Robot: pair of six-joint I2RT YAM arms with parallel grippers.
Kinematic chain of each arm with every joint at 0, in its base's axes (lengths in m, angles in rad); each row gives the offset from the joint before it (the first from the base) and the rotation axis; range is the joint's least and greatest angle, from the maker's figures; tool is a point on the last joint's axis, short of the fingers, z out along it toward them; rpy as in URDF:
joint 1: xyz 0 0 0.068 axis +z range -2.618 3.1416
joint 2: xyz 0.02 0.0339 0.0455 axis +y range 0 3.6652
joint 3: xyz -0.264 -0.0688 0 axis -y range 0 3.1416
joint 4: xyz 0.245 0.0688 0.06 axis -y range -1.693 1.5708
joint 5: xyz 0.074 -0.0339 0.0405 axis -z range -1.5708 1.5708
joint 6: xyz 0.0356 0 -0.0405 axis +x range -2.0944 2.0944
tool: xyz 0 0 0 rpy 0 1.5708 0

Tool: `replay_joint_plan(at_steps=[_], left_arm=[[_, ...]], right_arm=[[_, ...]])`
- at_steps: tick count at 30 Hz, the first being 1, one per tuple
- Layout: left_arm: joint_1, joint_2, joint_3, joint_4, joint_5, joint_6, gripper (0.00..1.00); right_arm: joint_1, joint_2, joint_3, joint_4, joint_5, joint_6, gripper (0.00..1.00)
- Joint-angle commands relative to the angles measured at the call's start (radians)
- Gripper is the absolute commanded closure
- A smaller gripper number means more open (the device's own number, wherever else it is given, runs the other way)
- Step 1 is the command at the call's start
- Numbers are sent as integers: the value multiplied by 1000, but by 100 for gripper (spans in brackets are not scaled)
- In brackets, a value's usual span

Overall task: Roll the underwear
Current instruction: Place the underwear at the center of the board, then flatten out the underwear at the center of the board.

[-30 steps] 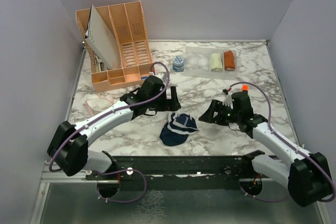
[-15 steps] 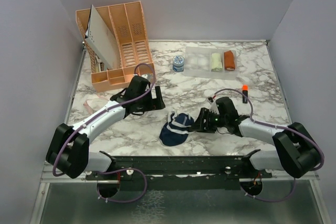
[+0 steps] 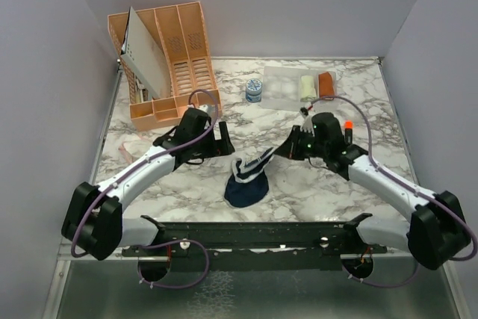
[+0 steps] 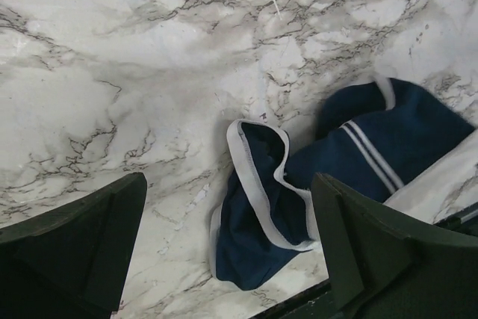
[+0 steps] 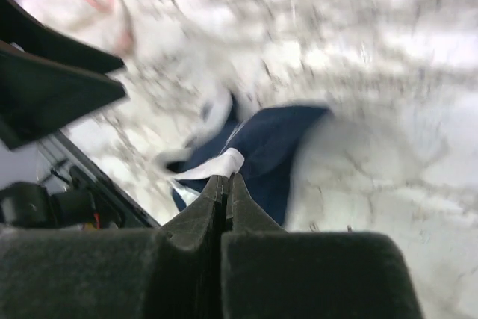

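The navy underwear (image 3: 246,184) with white edging lies near the table's front middle, one corner pulled up toward the right. My right gripper (image 3: 278,152) is shut on its white waistband; the right wrist view shows the fingertips (image 5: 226,178) pinching that band, with the navy underwear (image 5: 280,143) hanging below. My left gripper (image 3: 216,144) hovers open just left of it. In the left wrist view the navy underwear (image 4: 261,229) lies between and beyond the wide-spread left gripper (image 4: 228,192). The whitish-pink underwear (image 3: 139,146) lies flat at the left, beside the left arm.
An orange file organizer (image 3: 168,57) with a white sheet stands at the back left. A small blue-and-white jar (image 3: 254,91) sits mid-back. A clear tray (image 3: 280,87) holds a cream roll (image 3: 307,87) and a rust-orange roll (image 3: 326,84). An orange-capped pen (image 3: 348,128) lies behind the right arm.
My right gripper came in to the navy underwear, shut on its waistband and drew one corner up and back. My left arm drew back left, still open.
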Motion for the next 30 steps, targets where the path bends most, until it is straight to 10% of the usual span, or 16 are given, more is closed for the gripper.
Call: replay_joint_plan(at_steps=[1, 15, 30], left_arm=[[12, -133, 0, -22, -97, -23, 1], [27, -397, -33, -79, -210, -56, 1], [27, -318, -56, -52, -106, -33, 1]], right_arm=[[5, -116, 171, -181, 186, -92, 100], [5, -208, 593, -384, 324, -230, 100], [5, -97, 677, -540, 832, -278, 100]])
